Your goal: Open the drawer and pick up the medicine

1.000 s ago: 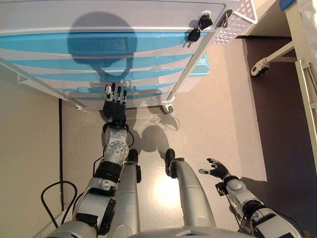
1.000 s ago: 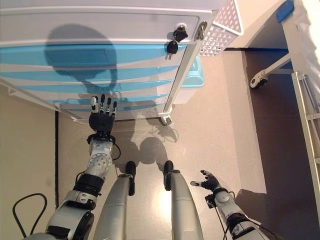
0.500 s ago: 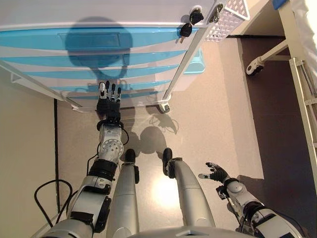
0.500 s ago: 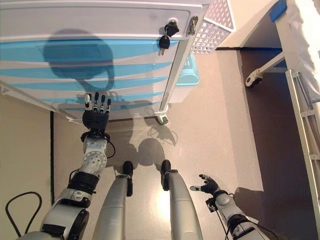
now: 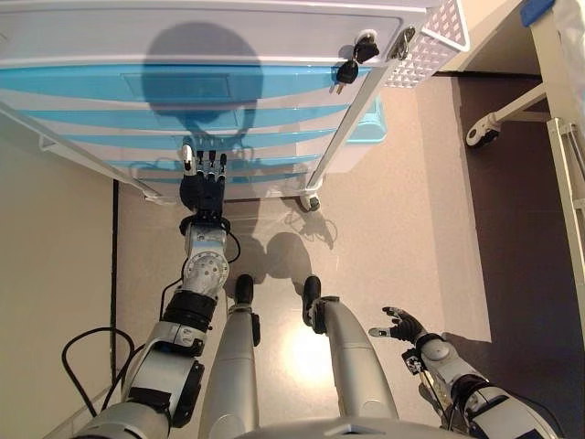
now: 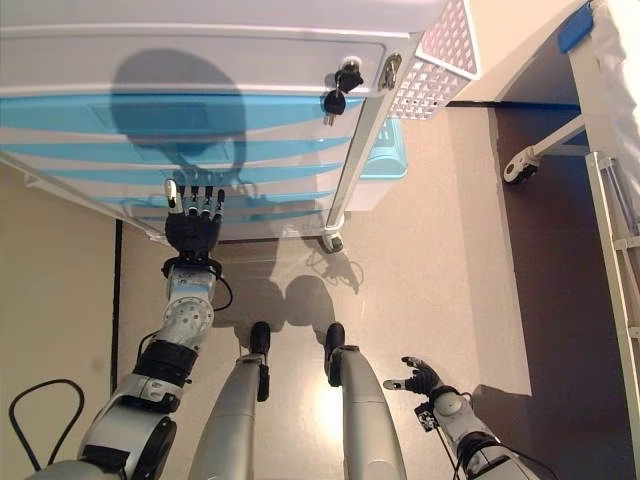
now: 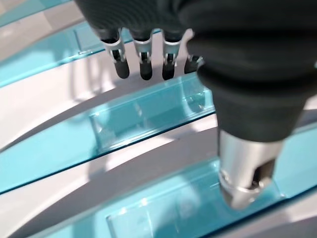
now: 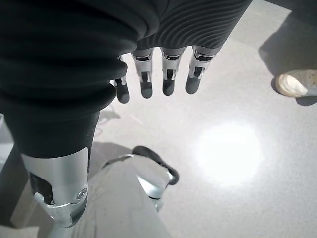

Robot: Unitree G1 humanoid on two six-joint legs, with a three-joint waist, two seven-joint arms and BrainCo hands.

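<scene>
The white drawer cart [image 5: 228, 27] has several blue see-through drawer fronts [image 5: 101, 87], all shut. My left hand [image 5: 203, 190] is stretched out to the lower drawers [image 5: 265, 163], fingers straight, tips at a drawer front. In the left wrist view the fingertips [image 7: 144, 68] hover just over a recessed blue handle [image 7: 148, 116], holding nothing. My right hand [image 5: 403, 325] hangs low at the right over the floor, fingers relaxed and empty; it also shows in the right wrist view [image 8: 158, 74]. No medicine is in view.
Keys [image 5: 350, 64] hang from the lock at the cart's top right corner. A white mesh basket [image 5: 430, 41] hangs on its right side. A frame with a caster wheel [image 5: 479, 133] stands at the right. A black cable [image 5: 87, 352] lies at the left. A person's shoe [image 8: 294, 84] is on the floor.
The camera has shifted a little. My left hand has edged slightly further onto the lower drawer fronts. The right hand has hardly moved.
</scene>
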